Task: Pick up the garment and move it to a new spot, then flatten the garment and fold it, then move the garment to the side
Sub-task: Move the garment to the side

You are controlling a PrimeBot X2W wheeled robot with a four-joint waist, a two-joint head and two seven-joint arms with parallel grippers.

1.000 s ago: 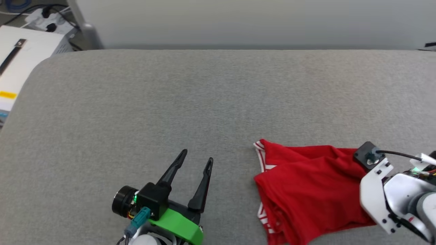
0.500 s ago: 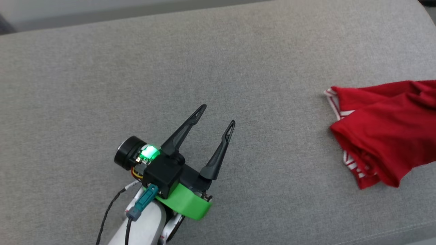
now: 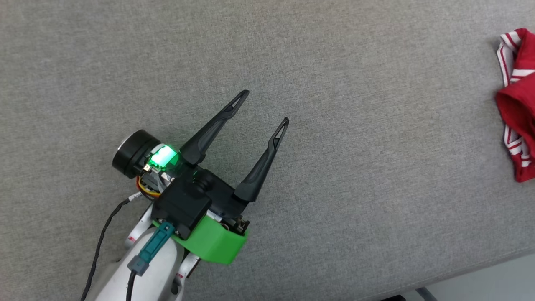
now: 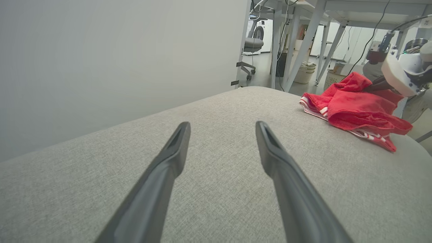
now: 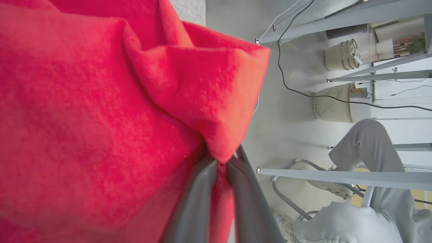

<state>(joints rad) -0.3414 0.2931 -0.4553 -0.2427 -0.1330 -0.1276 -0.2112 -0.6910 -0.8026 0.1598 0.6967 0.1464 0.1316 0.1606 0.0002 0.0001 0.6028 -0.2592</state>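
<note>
With the camera turned, the bunched red garment is now seen at the frame's upper right edge, clamped in the right end effector; the left end effector is spread apart, empty. Relocation is judged underway.

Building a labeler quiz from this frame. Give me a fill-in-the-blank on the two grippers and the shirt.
1. The right gripper is shut on a fold of the ____ garment.
2. The left gripper holds nothing and its jaws stand ____.
3. In the head view the garment sits at the ____ edge of the picture, on the grey cushion.
4. The garment's striped trim is red and ____.

Missing words: red; open; right; white.
</note>
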